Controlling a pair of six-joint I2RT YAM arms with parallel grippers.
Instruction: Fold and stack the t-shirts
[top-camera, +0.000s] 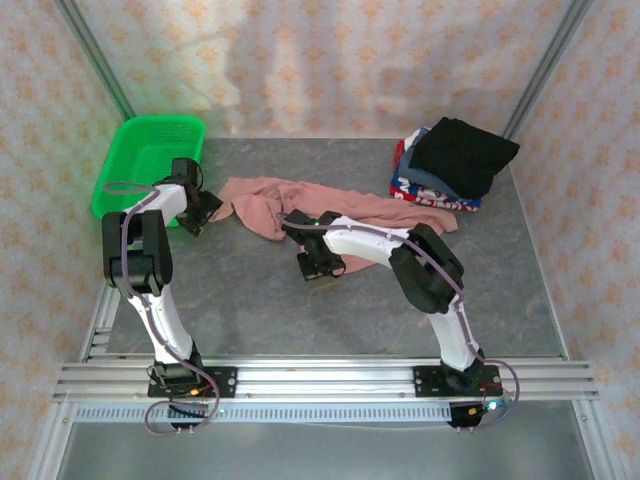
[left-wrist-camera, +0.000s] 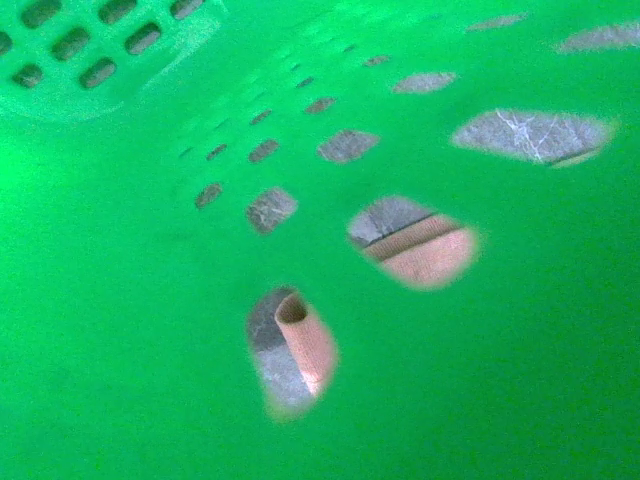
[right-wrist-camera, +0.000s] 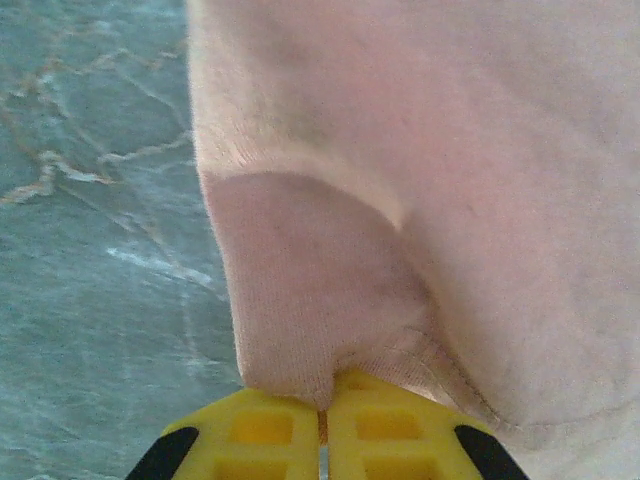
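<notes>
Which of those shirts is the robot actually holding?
The dusty-pink shirt crumpled in the middle: the right gripper is shut on its edge. The black shirt and printed ones sit stacked at the far right.

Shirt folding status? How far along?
Done: a folded stack sits back right, black shirt on top. In hand: the pink shirt lies crumpled mid-table; the right gripper has its jaws shut on an edge of it, and the left gripper is by the green basket at the shirt's other end. Left: fold the pink shirt and stack it.

Blurred basket mesh (left-wrist-camera: 150, 300); pink t-shirt (left-wrist-camera: 310, 345) partly behind it
</notes>
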